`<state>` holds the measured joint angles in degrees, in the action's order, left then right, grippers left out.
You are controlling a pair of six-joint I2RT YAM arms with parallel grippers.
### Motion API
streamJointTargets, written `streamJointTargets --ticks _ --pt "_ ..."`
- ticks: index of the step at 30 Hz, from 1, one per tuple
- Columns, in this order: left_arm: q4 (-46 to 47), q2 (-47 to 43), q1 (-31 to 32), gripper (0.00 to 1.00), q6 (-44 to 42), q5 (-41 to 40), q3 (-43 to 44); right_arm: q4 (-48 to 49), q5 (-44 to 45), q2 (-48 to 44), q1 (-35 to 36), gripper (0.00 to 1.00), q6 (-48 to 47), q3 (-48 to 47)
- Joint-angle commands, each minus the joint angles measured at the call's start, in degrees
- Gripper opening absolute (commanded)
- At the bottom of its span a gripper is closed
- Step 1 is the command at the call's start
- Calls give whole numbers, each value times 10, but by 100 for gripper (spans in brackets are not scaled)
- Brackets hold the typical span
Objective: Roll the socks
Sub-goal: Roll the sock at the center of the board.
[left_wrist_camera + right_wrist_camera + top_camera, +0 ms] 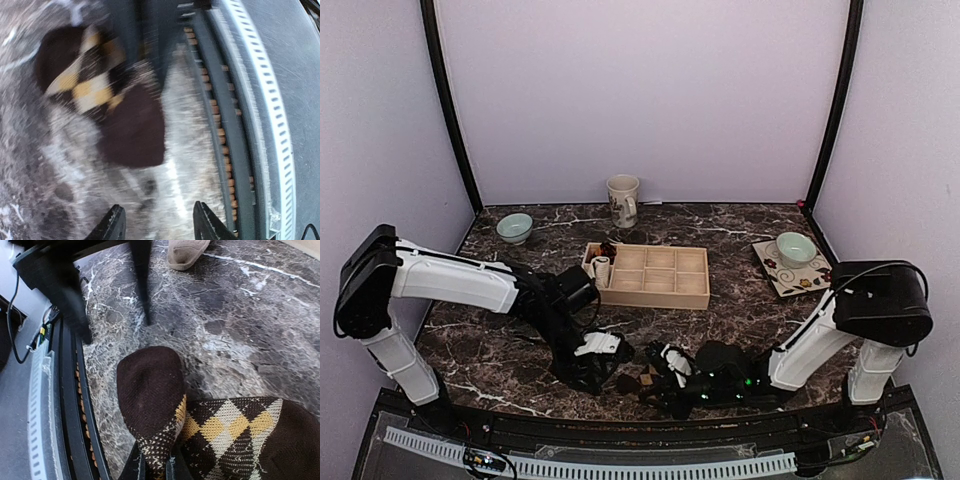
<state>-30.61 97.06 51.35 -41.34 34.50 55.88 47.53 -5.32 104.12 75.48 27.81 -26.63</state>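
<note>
Argyle sock (150, 390) lies bunched close to the near edge of the table (240, 315), about midway along it. The right pincer (154, 465) is clamped on a fold of it, and seems to hold only a thin bit of cloth. I judge that a firm pull could slip that fold free and let the roll fall open.

The left pincer (160, 227) hangs just beside the sock, its fingers apart with nothing between them. With the two pincers so near each other, a careless closing could knock one against the other, or scrape the table instead of taking cloth. A drag toward the rail (260, 125) could also carry the sock off the near edge. The tan sock (187, 252) lies apart from it.
</note>
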Motion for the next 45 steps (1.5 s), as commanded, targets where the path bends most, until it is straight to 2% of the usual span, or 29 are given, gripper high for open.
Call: streamJointTargets --ticks 1,5,11,19,23,27,33,34,35,38,41,45 --pt "59 -59 31 50 -19 -20 -43 -158 -72 81 -7 0 43 16" --pt "94 -51 68 54 -27 -36 -54 -143 -110 99 -25 0 55 13" --pt "124 -16 100 53 -48 -82 -50 -108 -126 106 -37 0 76 27" --pt "185 7 138 51 -60 -142 -52 -125 -135 108 -38 0 66 18" --pt "205 21 153 46 -65 -160 -52 -125 -142 107 -40 1 61 21" --pt "201 38 157 35 -73 -159 -45 -141 -121 84 -41 5 51 22" --pt "190 47 156 12 -84 -152 -52 -171 -84 44 -41 21 35 24" --pt "182 51 157 10 -86 -151 -51 -171 -75 36 -41 71 34 28" --pt "173 57 157 8 -87 -150 -48 -175 -62 25 -42 98 34 30" --pt "131 75 156 7 -90 -139 -34 -193 -21 -19 -43 99 20 37" --pt "107 86 156 10 -87 -136 -28 -231 58 -87 -54 99 5 45" --pt "96 87 149 10 -69 -131 -29 -257 207 -241 -66 99 25 85"
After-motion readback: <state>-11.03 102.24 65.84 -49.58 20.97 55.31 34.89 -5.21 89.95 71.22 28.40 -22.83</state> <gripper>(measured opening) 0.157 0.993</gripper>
